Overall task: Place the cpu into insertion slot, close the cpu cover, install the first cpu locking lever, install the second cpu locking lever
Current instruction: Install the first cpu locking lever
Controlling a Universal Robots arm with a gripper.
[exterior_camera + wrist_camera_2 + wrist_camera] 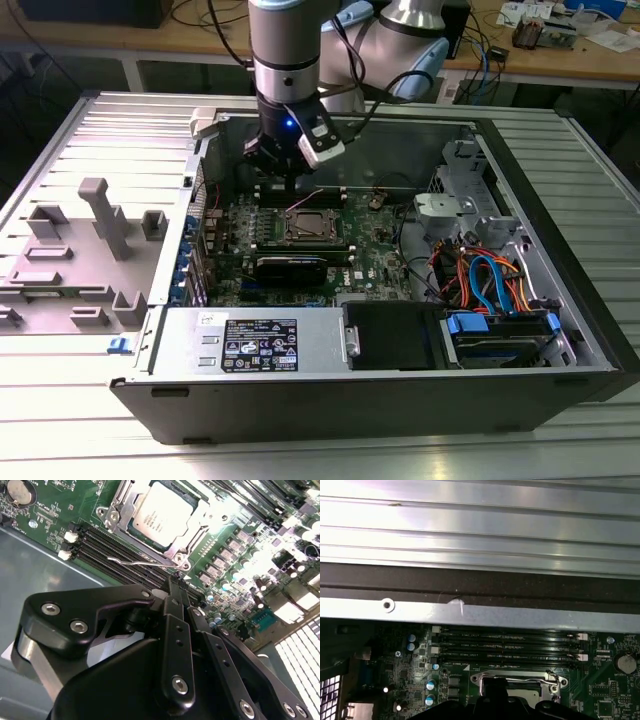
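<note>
In the second wrist view the cpu (159, 514) lies flat in its socket, dull metal top up; the cpu cover (118, 509) appears to lie down around it, its cut-out framing the chip. A thin wire locking lever (142, 562) stretches along the socket's near side, apparently not yet latched, its hooked end over the memory slots (107, 542). The gripper (176, 582) hovers just beside the lever's pivot end; its black fingers are drawn together with nothing visible between them, and whether the tip touches the wire cannot be told.

By judgement the chip is light, rigid and smooth-topped, fragile at its hidden contacts, and fit to be held by its edges alone; seated as it is, it offers no free edge. The cover is thin, stiff sheet metal; the lever is springy, slippery wire, best taken at its hooked free end, where it has most leverage.

Room is tight: the memory slots run just beside the lever, a row of grey chokes (235, 555) flanks the socket's other side, and in the first wrist view the case wall (480, 615) rises just beyond the slots; in the exterior view a long black card (290, 268) lies near the socket, so the open way in is from above.
</note>
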